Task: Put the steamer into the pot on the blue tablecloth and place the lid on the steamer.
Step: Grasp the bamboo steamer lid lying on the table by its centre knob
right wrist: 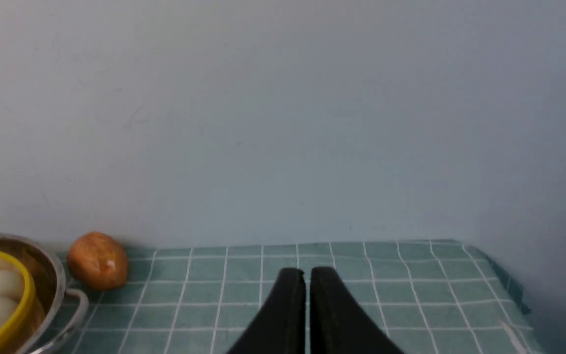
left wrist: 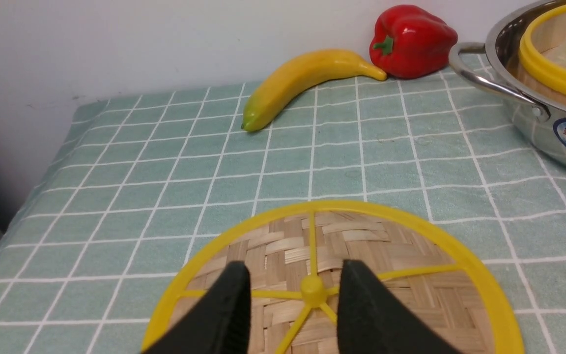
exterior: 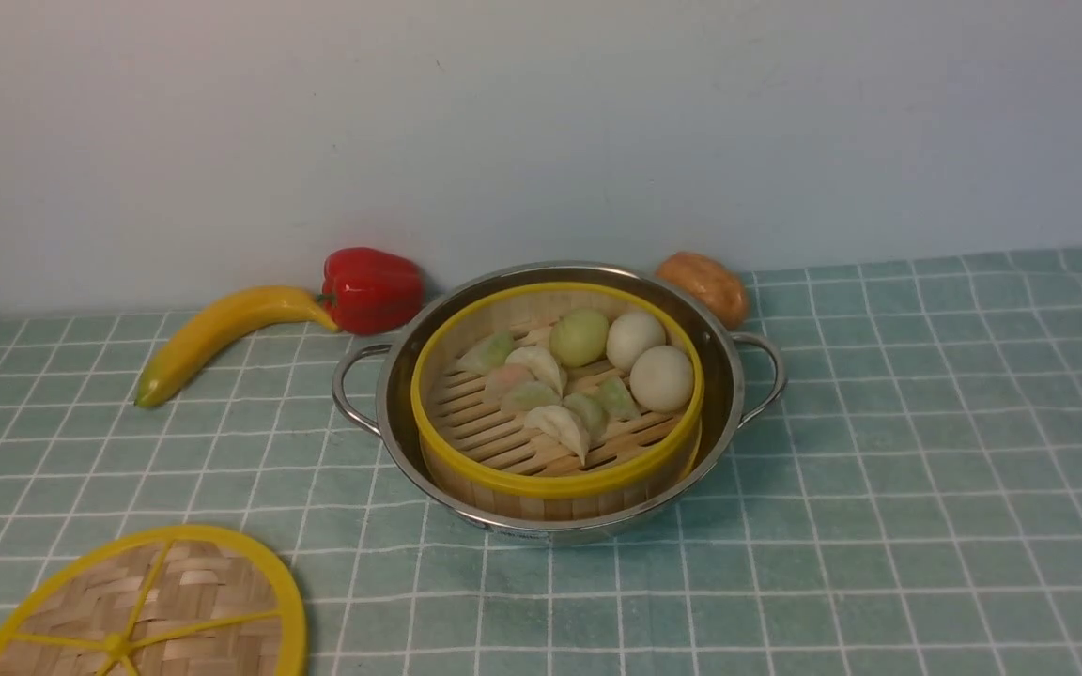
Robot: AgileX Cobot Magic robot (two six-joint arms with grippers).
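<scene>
The steamer [exterior: 541, 502], a yellow-rimmed bamboo basket holding buns and dumplings, sits inside the shiny pot [exterior: 724, 394] on the blue tablecloth [exterior: 926, 469]. At the near left the flat woven lid [exterior: 184, 591] lies on the cloth. In the left wrist view my left gripper [left wrist: 295, 265] is part open, well above the table and short of the lid [left wrist: 386, 246], a black finger on each side of its yellow hub. My right gripper [right wrist: 307, 273] is shut with only a thin slit between its fingers, empty, over bare cloth to the right of the pot [right wrist: 52, 275]. Neither gripper shows in the front view.
Against the back wall a banana [exterior: 222, 333] and a red pepper [exterior: 370, 289] lie left of the pot, and a brown potato [exterior: 705, 286] lies behind its right side. The cloth's left edge [left wrist: 62, 147] and far right corner [right wrist: 489, 260] drop off.
</scene>
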